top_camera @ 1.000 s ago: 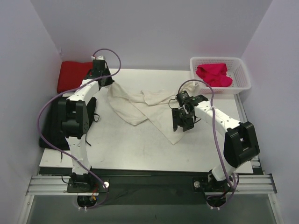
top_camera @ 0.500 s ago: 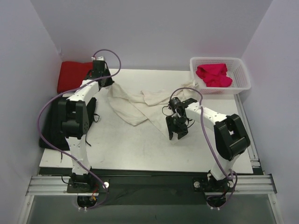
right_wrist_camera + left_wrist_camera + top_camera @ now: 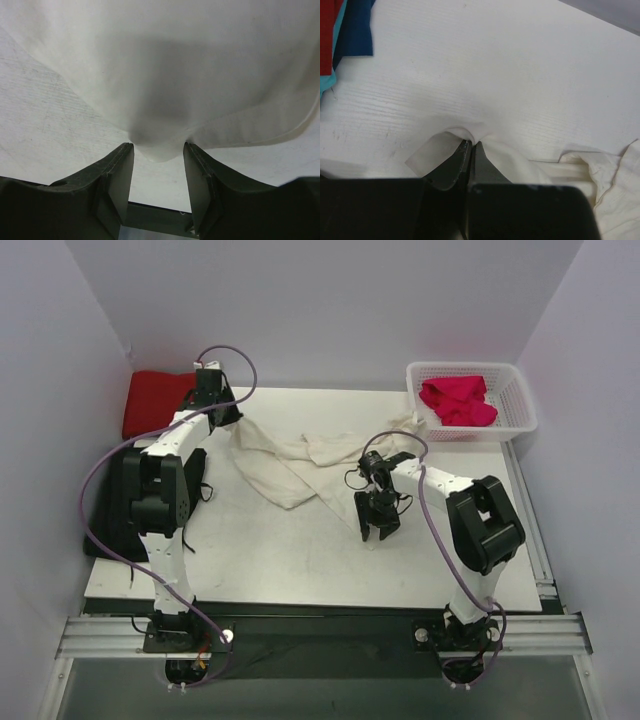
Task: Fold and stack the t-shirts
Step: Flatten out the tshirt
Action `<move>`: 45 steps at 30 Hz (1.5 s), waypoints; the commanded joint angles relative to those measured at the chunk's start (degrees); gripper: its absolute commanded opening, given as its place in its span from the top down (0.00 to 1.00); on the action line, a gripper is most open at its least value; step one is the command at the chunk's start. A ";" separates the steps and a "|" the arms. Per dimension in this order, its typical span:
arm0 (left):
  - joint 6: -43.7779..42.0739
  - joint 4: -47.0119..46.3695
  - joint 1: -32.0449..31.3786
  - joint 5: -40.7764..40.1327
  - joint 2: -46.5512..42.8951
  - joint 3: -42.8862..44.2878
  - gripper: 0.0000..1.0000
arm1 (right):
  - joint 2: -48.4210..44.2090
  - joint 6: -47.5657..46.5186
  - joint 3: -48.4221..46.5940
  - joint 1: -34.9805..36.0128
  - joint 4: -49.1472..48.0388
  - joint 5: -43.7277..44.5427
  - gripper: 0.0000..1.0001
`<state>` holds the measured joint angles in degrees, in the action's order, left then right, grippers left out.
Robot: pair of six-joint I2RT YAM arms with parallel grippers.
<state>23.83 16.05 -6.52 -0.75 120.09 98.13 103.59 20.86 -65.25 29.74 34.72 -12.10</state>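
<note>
since a second ago the right arm has folded in toward the middle of the table (image 3: 300, 570): its elbow has swung left and the right gripper (image 3: 372, 534) has slid down and to the left along the cream t-shirt (image 3: 290, 468), onto the shirt's near corner. the left arm has not moved that i can see.

in the right wrist view the right gripper (image 3: 159, 148) has its fingers (image 3: 119, 175) spread, and the rounded corner of the cream t-shirt (image 3: 165, 75) dips into the gap between them. bare table shows below that corner, so nothing is pinched there yet.

the left gripper (image 3: 230, 422) sits at the shirt's far left end. from the left wrist camera, the left gripper (image 3: 470, 146) has its fingers pressed together on a small raised fold of the cream t-shirt (image 3: 507, 157), with the cloth tented up at the tips.

the cream t-shirt lies crumpled in a loose diagonal band across the far half of the table, running from the left gripper down to the right one.

a red t-shirt (image 3: 155, 402) lies on the table's far left corner, just beyond the left wrist. in the left wrist view a blue cloth (image 3: 355, 25) shows beside a strip of red at the top left edge. a magenta-pink t-shirt (image 3: 455, 400) lies bunched in the white basket (image 3: 522, 390) at the far right corner, well apart from both grippers.
</note>
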 commanded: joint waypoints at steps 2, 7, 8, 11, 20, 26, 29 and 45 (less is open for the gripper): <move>0.69 -1.73 0.81 0.75 -1.44 -0.30 1.00 | 1.44 -0.30 0.03 0.41 1.93 -0.47 0.56; 0.77 -2.43 1.25 1.97 -2.05 -1.53 1.00 | 1.88 0.06 1.88 1.55 1.76 -0.03 0.58; 0.86 -2.52 1.34 2.16 -2.06 -1.62 1.00 | 2.14 0.32 1.97 2.07 1.84 0.14 0.59; 0.86 -2.52 1.51 2.33 -2.06 -1.71 1.00 | 3.02 0.84 2.24 2.78 1.93 1.02 0.64; 0.51 -2.26 2.13 2.69 -2.32 -2.15 1.00 | 1.97 2.78 3.90 3.13 2.11 3.30 0.96; -0.02 -1.73 2.22 2.78 -3.20 -2.76 1.00 | -1.63 4.62 1.98 3.13 5.79 7.43 1.00; -0.54 -1.20 2.30 2.77 -4.25 -3.64 1.00 | -4.79 5.85 -1.27 2.96 9.13 10.33 1.00; -6.70 -1.55 0.81 5.94 -16.37 -19.72 0.50 | -18.16 8.14 -5.85 -16.02 20.39 22.91 1.00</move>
<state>18.52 16.29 -5.21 3.81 107.50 80.42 86.17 29.10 -70.54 14.44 48.62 7.01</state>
